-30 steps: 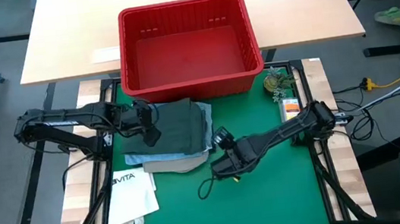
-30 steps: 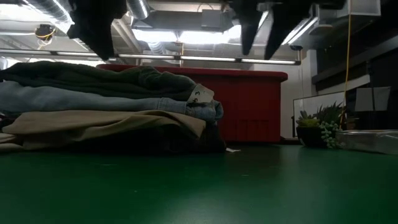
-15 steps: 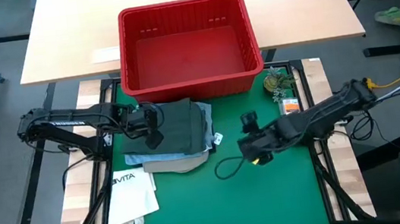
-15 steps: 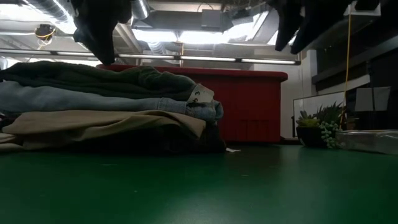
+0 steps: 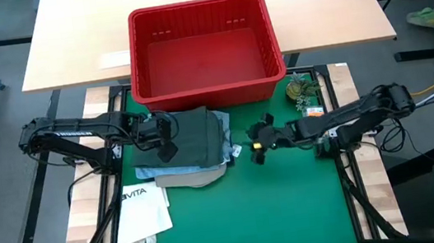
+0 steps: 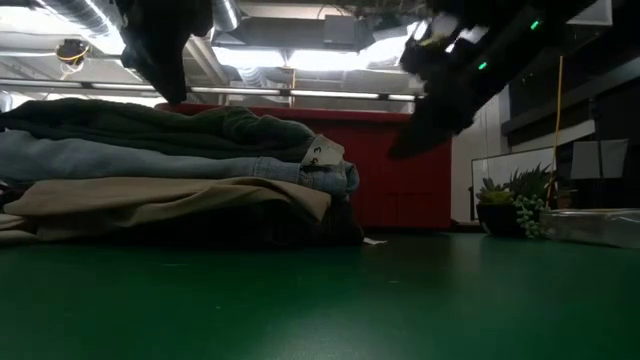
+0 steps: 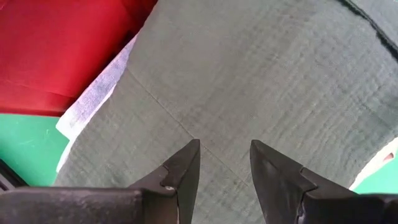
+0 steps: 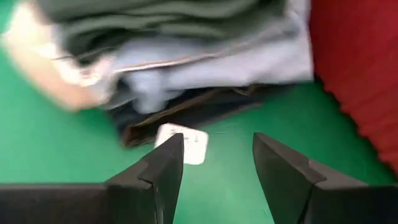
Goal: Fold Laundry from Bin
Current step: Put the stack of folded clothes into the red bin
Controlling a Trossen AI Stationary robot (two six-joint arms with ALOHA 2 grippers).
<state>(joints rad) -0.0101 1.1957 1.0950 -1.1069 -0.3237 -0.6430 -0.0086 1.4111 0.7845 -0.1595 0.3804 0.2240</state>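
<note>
High view shows the laundry (image 5: 191, 145) as a soft, squared stack on the green tabletop (image 5: 292, 195), just at six o'clock of the red bin (image 5: 203, 44), whose slotted plastic walls and rolled rim enclose a bare floor. A dark green, finely ribbed piece (image 7: 261, 81) tops the pile, over pale blue denim, tan cloth and dark navy. Above it hovers the left hand (image 5: 164, 139), its tapered dark fingers (image 7: 180, 171) apart. At three o'clock of the stack hangs the right hand (image 5: 258, 141), fingers spread, gripping nothing.
</note>
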